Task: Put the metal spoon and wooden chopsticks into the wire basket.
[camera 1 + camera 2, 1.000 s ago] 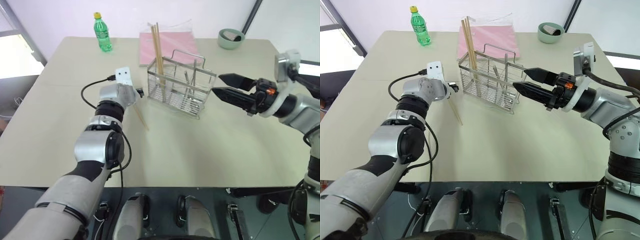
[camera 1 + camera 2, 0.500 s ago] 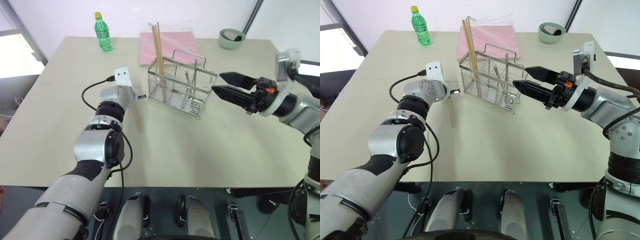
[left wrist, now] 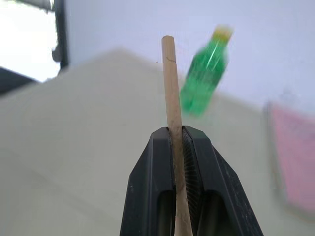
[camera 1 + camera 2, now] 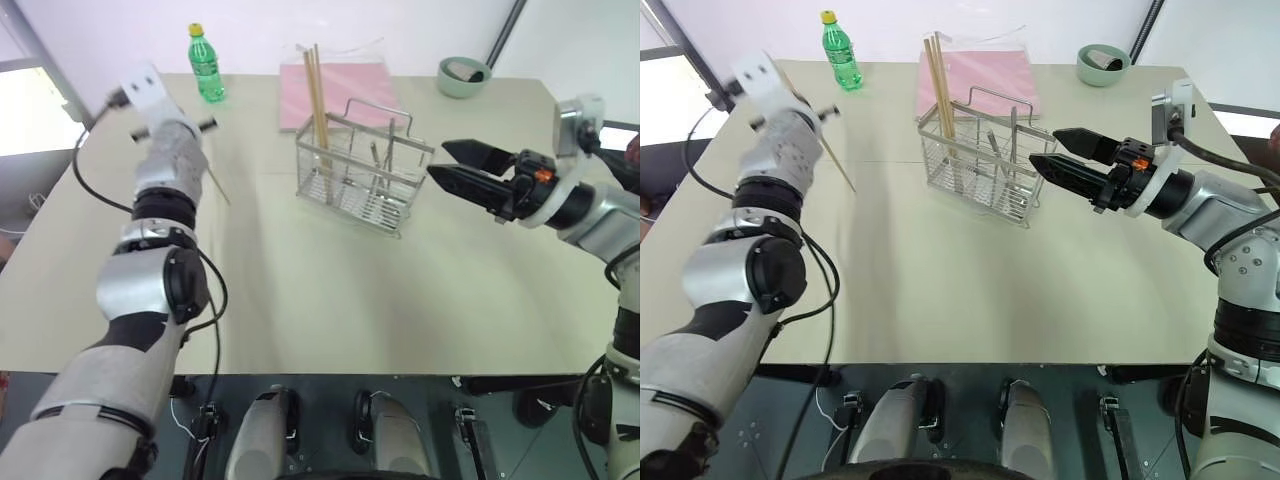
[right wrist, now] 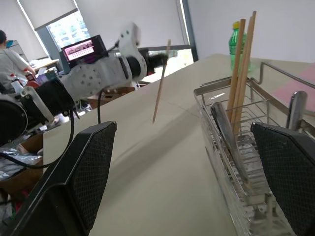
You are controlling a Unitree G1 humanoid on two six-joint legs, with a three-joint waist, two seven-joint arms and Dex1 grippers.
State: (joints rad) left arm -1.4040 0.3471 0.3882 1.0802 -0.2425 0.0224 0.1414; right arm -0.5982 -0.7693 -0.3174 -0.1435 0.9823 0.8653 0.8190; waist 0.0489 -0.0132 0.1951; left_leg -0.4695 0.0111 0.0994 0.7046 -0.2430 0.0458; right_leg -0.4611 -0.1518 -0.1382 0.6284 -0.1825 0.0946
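Observation:
My left gripper (image 3: 176, 130) is shut on one wooden chopstick (image 3: 170, 93) and holds it in the air above the table's far left, left of the wire basket (image 4: 360, 178). The stick hangs slanted below the gripper (image 4: 830, 112). More wooden chopsticks (image 4: 316, 95) stand upright in the basket's left end, reaching well above its rim. The metal spoon (image 4: 1012, 135) stands in the basket near its handle loop. My right gripper (image 4: 452, 165) is open and level just to the right of the basket, with nothing between its fingers (image 5: 74, 187).
A green bottle (image 4: 205, 65) stands at the far left of the table. A pink sheet (image 4: 340, 90) lies behind the basket and a pale green bowl (image 4: 462, 76) sits at the far right corner. A person (image 5: 7, 54) sits in the room beyond the table.
My left gripper shut on the chopstick that lay on the table left of the basket, then swung it up and to the left. The right arm kept still.

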